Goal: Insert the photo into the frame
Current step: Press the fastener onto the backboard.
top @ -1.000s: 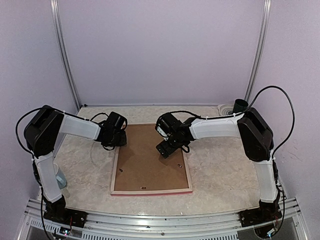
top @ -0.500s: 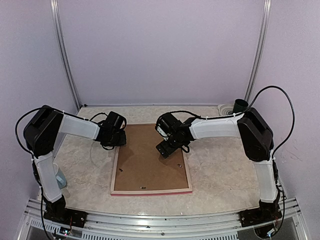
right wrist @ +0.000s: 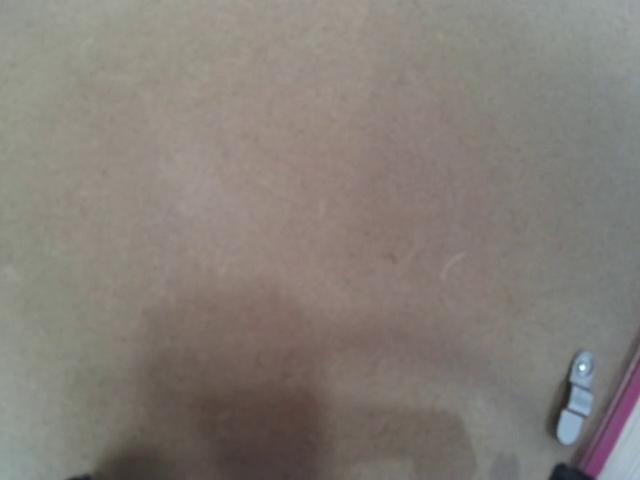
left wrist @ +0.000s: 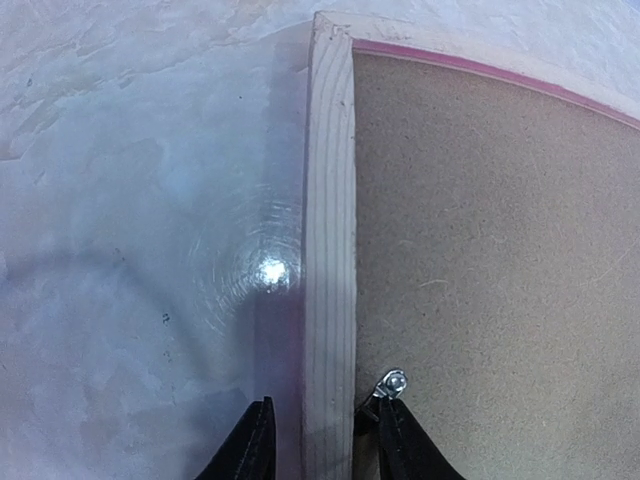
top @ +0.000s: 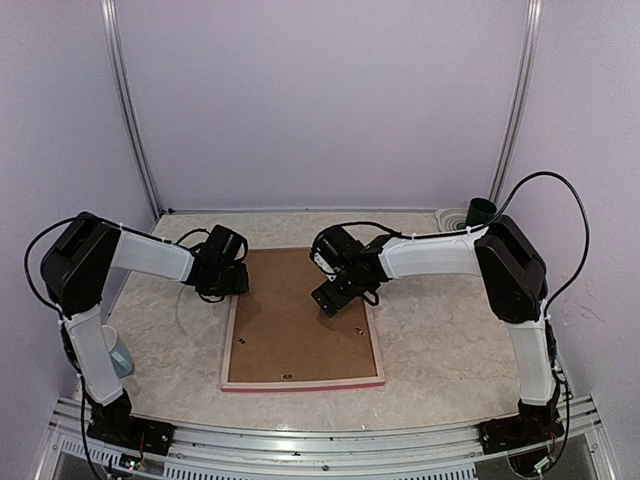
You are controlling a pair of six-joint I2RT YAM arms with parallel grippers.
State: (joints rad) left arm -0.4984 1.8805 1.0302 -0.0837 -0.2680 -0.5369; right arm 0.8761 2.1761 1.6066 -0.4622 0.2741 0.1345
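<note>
From above: frame [top: 232, 350] back-up on counter [top: 440, 340], brown backing board [top: 300, 335] covering it, photo out of sight. Left tool [top: 232, 285] at far left corner; right tool [top: 330, 300] over board, spread wide, empty. Left wrist: fingers [left wrist: 250, 450] partly parted astride the rail, not pinching. Right wrist: blurred board and clip [right wrist: 575, 398], fingers cut off.
</note>
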